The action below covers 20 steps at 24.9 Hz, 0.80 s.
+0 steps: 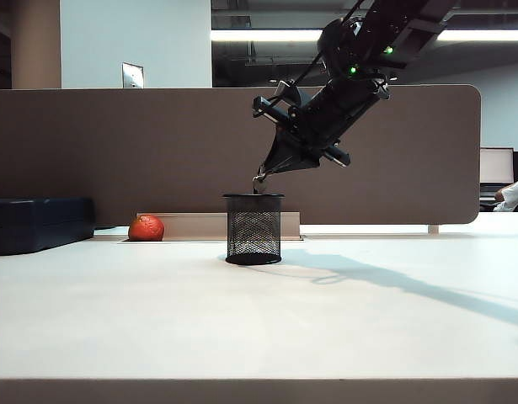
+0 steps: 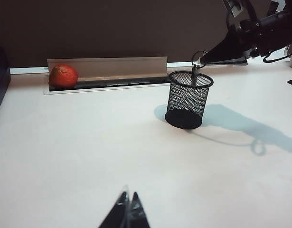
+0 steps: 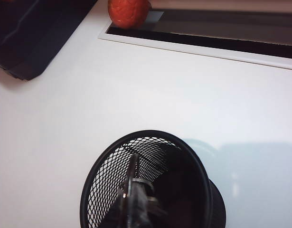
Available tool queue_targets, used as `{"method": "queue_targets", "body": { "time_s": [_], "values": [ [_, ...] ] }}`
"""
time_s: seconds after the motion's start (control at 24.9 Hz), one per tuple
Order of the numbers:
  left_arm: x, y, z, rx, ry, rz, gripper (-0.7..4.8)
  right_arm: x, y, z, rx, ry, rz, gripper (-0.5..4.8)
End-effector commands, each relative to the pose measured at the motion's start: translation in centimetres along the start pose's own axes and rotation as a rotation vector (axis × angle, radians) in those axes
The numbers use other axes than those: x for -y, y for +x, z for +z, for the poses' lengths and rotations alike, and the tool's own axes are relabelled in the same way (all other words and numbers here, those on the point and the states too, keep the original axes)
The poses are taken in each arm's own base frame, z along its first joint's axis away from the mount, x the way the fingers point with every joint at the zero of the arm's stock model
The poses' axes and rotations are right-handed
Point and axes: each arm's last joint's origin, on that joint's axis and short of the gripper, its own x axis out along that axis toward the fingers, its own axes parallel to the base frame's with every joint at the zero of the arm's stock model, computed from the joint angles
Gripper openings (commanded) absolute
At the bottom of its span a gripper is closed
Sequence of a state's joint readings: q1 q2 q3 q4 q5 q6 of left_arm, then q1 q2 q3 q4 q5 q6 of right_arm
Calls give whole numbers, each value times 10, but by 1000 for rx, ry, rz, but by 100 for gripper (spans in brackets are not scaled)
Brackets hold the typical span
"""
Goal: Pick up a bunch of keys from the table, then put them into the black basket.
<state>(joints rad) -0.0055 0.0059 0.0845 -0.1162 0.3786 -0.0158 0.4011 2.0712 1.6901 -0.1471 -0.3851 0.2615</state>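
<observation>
Mesh walls of fine black wire, with a solid rim and a solid round base, made up the small cylindrical basket (image 1: pixel 253 229) that stood upright near the middle of the wide, smooth, off-white bench (image 1: pixel 259 320). Directly over its mouth hung the right hand (image 1: pixel 260 178), slanting down from the upper right on its dark arm, its two fingers pinched shut on the bunch of keys (image 2: pixel 196 68): a thin round metal ring showed beside the fingertips, and a short grey key dangled from it, its tip just inside the basket's rim. From the right wrist camera the keys (image 3: pixel 132 183) were seen against the mesh interior; whether anything else lay at the bottom of the basket could not be told, as the inside was dark. The left hand (image 2: pixel 127 213) was held well above the near part of the bench, well apart from the basket, its dark pointed fingers pressed together and holding nothing. Toward the back, a round orange-red fruit with a dimpled skin (image 1: pixel 146 228) rested in a shallow grey recessed channel (image 2: pixel 108 76) set into the bench in front of the matte brown divider panel (image 1: pixel 157 143). A dark blue box with rounded edges (image 1: pixel 40 223) lay at the far left, touching nothing else.
</observation>
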Motion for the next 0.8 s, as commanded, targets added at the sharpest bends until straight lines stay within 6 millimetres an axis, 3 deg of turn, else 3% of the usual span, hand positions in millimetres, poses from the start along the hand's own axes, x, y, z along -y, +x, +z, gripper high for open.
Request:
{"method": "queue_targets", "body": {
  "time_s": [0.04,0.16,0.36,0.52,0.8],
  "values": [
    [0,0,2,10,5,-3,-6,-4,-2,4,17,-9,28,24],
    [0,0,2,10,5,-3,-6,-4,-2,4,11,0,45,142],
    [0,0,2,10,5,-3,-6,-4,-2,4,10,16,45,145],
    [0,0,2,9,5,-3,-6,-4,-3,4,12,15,45,-12],
    [0,0,1,6,4,-3,-6,-5,-4,6,21,11,44,-9]
  ]
}}
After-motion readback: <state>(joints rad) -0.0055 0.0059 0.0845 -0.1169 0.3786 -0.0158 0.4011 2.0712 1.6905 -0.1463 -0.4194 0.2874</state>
